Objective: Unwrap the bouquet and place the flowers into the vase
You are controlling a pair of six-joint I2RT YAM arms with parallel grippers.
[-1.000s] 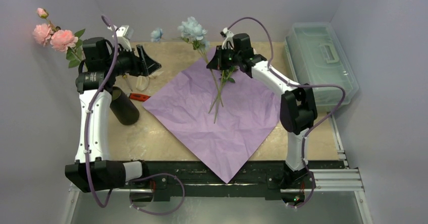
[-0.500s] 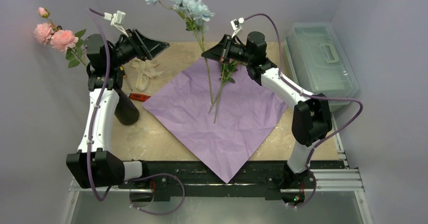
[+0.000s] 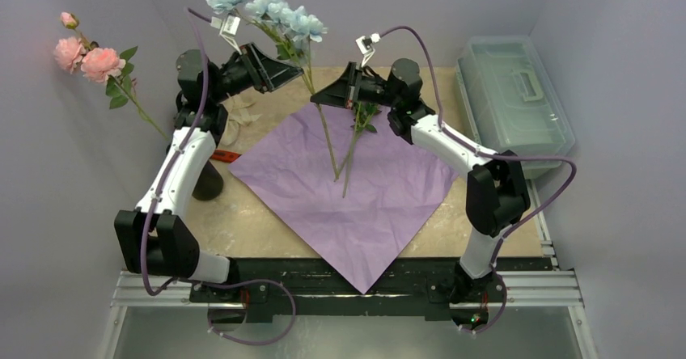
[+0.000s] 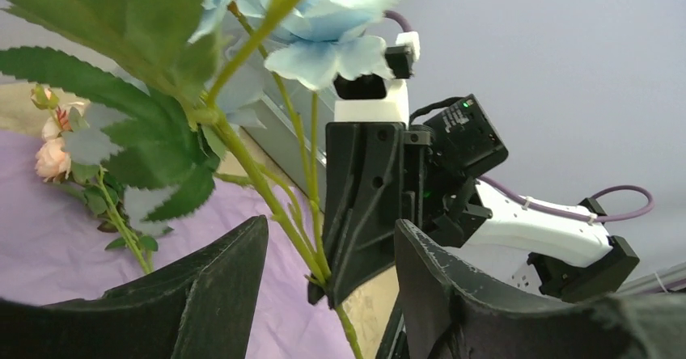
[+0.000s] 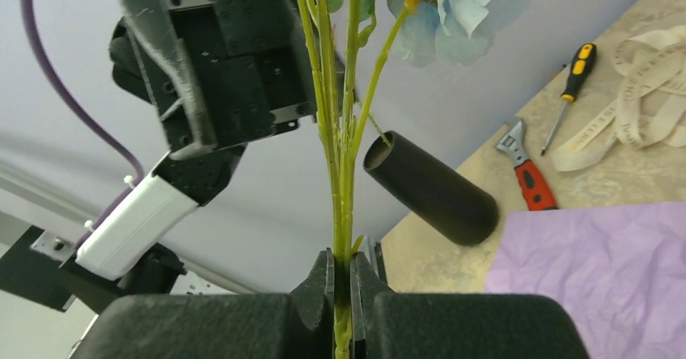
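Note:
My right gripper (image 5: 341,258) is shut on the green stems of the pale-blue flowers (image 3: 267,7) and holds them upright over the lilac paper (image 3: 348,189), which lies spread flat. In the top view the right gripper (image 3: 319,99) sits mid-stem. My left gripper (image 3: 295,69) is raised just left of those stems, open; in its wrist view the stems (image 4: 283,213) stand in front of the gap of the left gripper (image 4: 330,225), untouched. The dark vase (image 3: 206,183) stands at the left, partly behind the left arm. Pink flowers (image 3: 85,56) rise at far left. Peach flowers (image 4: 48,153) lie on the paper.
A cream ribbon (image 3: 235,120), a red-handled tool (image 3: 222,155) and a yellow-and-black screwdriver (image 5: 570,84) lie left of the paper. A clear lidded plastic box (image 3: 514,100) stands at the right edge. Grey walls close in the back and sides.
The right gripper has lifted the blue flowers and carried them left. The left arm has swung up and right, away from the vase, until its open jaws face the stems.

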